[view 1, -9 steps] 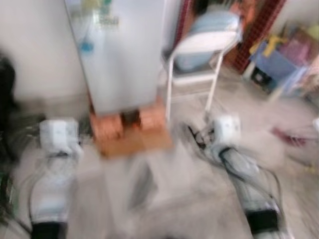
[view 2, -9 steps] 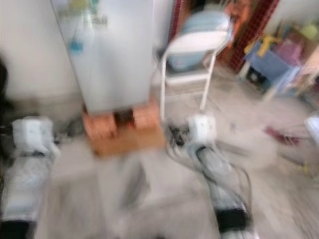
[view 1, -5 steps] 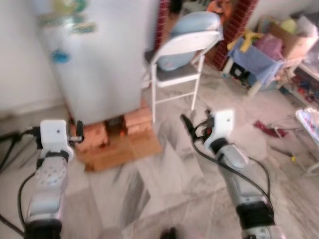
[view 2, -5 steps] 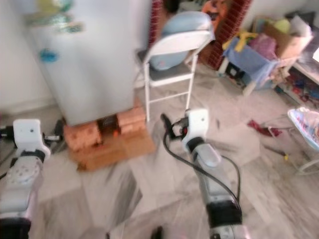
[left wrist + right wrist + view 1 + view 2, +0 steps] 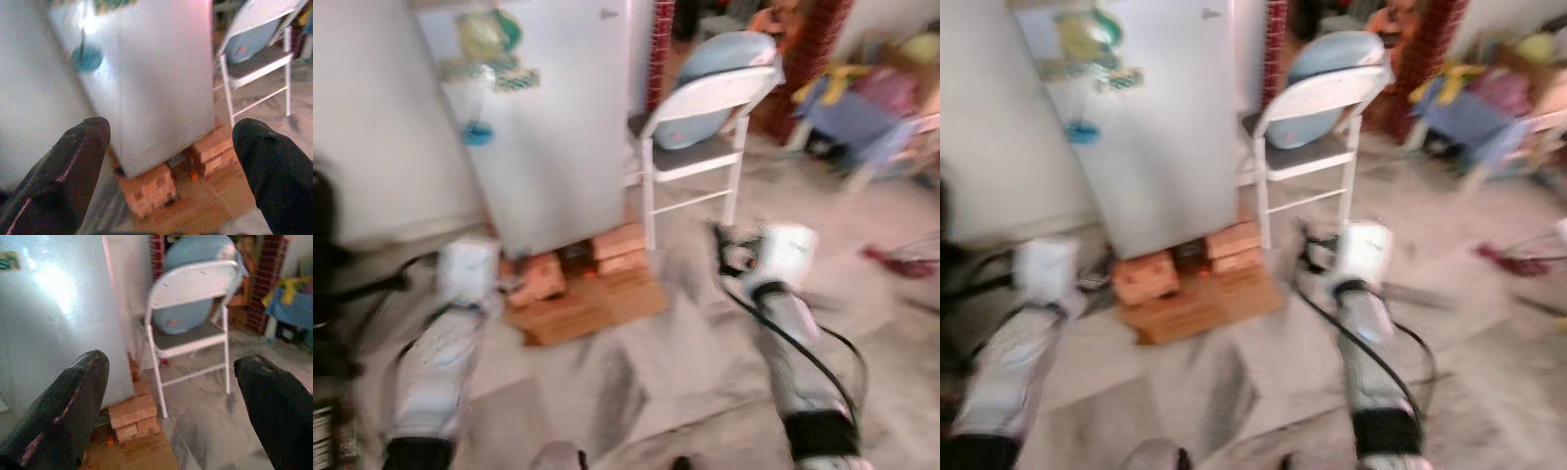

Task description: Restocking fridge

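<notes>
Smooth, faintly glossy white metal fridge (image 5: 553, 117) sits on rough orange bricks (image 5: 619, 250); white-painted metal folding chair (image 5: 700, 147) stands on polished grey marble floor (image 5: 705, 362).

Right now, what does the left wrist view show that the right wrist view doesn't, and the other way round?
Left wrist view alone: the teal sticker on the front of the fridge. Right wrist view alone: a blue table with something yellow on it, off past the chair. Shared: the closed fridge, the bricks it stands on, and the white folding chair with a pale blue thing on its seat. The left tool and the right tool are both open and empty.
</notes>
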{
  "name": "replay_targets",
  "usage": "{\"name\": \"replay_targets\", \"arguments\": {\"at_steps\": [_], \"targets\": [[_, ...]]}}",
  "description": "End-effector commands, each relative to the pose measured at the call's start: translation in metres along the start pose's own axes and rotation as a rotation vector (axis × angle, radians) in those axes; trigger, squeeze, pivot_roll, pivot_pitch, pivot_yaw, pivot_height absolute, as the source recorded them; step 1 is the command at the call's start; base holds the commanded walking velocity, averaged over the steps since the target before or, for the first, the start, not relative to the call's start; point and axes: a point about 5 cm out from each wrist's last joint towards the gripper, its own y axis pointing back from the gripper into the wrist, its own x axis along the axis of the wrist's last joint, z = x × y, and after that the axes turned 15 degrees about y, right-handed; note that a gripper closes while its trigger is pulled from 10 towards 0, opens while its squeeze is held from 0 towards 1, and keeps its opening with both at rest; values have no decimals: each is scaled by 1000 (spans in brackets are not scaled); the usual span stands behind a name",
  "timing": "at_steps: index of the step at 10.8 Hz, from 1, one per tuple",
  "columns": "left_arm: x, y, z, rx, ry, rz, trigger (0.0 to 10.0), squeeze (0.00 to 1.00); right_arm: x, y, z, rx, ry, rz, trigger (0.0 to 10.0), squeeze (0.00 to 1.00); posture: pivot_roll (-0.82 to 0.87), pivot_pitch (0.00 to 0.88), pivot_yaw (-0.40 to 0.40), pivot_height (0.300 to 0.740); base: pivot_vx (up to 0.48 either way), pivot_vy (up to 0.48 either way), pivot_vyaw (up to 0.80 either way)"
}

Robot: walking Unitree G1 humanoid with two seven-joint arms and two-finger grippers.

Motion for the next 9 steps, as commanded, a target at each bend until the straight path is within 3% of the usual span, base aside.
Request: {"name": "replay_targets", "arguments": {"at_steps": [1, 3, 5, 8, 9], "targets": [[1, -5, 4, -23, -22, -8, 10000, 0, 5, 1, 6, -37, 9, 24, 10000, 0, 123, 41, 65, 740, 0, 0, 0], [-3, -4, 4, -15, -5, -27, 10000, 0, 3, 3, 10, -52, 18, 5, 10000, 0, 112, 52, 38, 740, 0, 0, 0], [-15, 2, -1, 5, 1, -68, 10000, 0, -1, 3, 9, -37, 38, -7, 10000, 0, 101, 55, 28, 740, 0, 480, -591], [-24, 10, 9, -32, -19, -103, 10000, 0, 7, -4, 11, -36, 52, 21, 10000, 0, 112, 65, 13, 740, 0, 480, -735], [-24, 11, 8, -23, -27, -102, 10000, 0, 6, -4, 9, -22, 54, 15, 10000, 0, 116, 70, 4, 740, 0, 480, 0]]}}
